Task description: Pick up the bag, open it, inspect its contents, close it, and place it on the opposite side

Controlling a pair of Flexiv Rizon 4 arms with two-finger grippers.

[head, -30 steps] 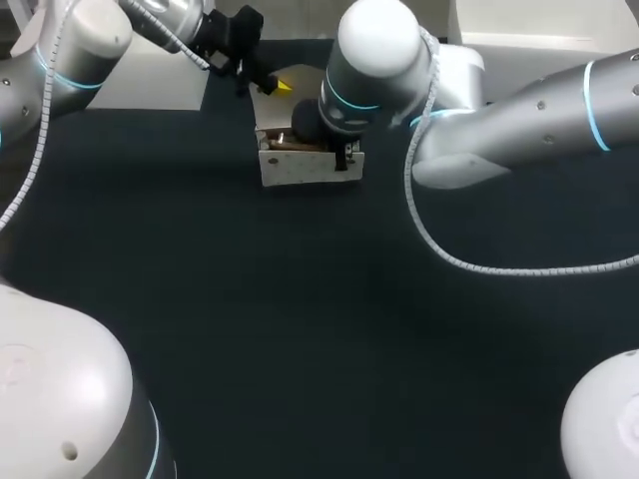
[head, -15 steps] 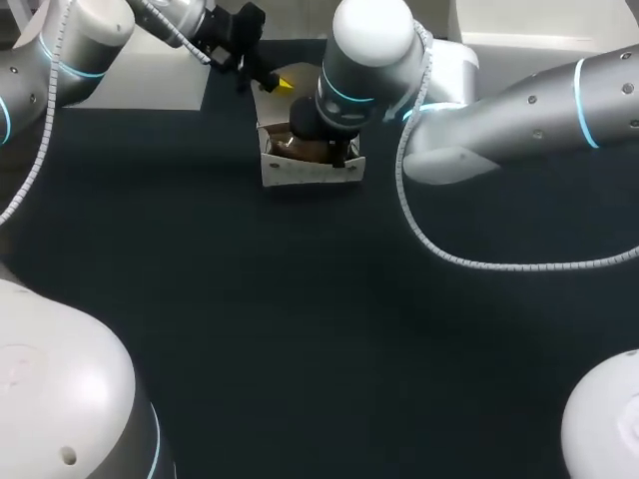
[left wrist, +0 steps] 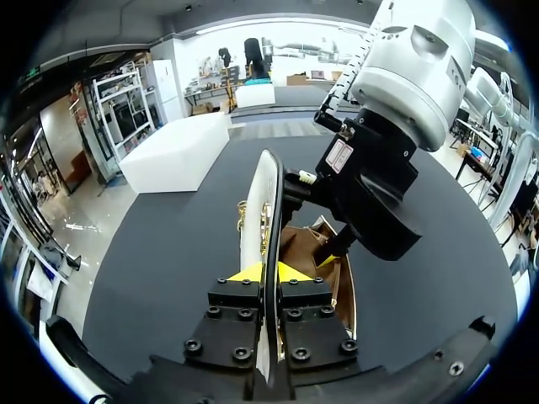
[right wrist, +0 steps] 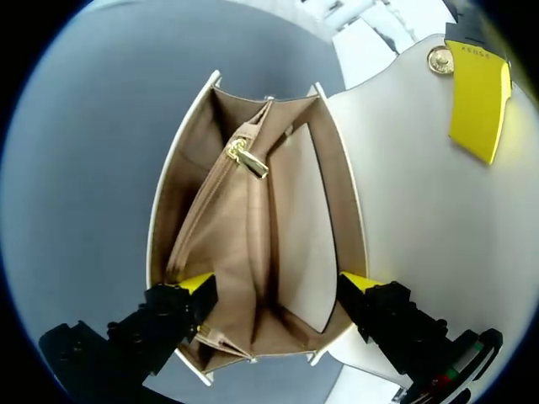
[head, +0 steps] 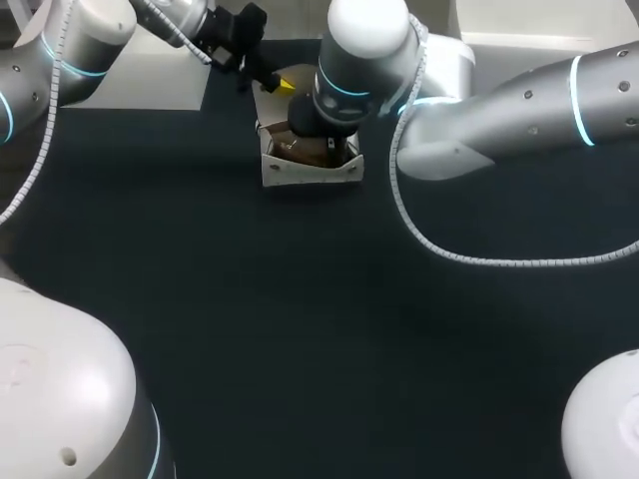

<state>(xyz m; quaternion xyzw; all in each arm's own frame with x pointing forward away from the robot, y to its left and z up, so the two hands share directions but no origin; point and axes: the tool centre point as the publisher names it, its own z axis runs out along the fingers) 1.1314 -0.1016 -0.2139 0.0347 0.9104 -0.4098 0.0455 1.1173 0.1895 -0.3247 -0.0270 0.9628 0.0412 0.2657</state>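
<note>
A dark, matte table (head: 300,329) fills the head view, flat and even in tone. The bag (head: 300,172) stands on it near the far edge, about midway across, a small boxy handbag with smooth white outer walls. Its mouth is open. The left arm (head: 60,60) comes in from the far left corner, and the left gripper (left wrist: 268,271) is clamped on the bag's flap (left wrist: 268,194). The two yellow tips are pressed to either face of this thin, stiff white panel, which it holds upright and edge-on. A small gold fitting (left wrist: 244,217) shows on one face of the flap. The right arm (head: 499,100), pale grey with a glowing blue ring, reaches in from the right, and its rounded wrist is directly over the bag. From that wrist, the right gripper (right wrist: 278,286) has its fingers spread wide apart, gripping nothing. One yellow tip is at each long wall of the mouth, and whether they press the walls cannot be told. Inside, the lining (right wrist: 303,202) is tan and soft-looking. It is split by a middle pocket with a closed zip and a gold zip pull (right wrist: 247,158). No loose item shows in the compartments. A round gold stud (right wrist: 438,59) sits on the flap near the left gripper's yellow tip.
</note>
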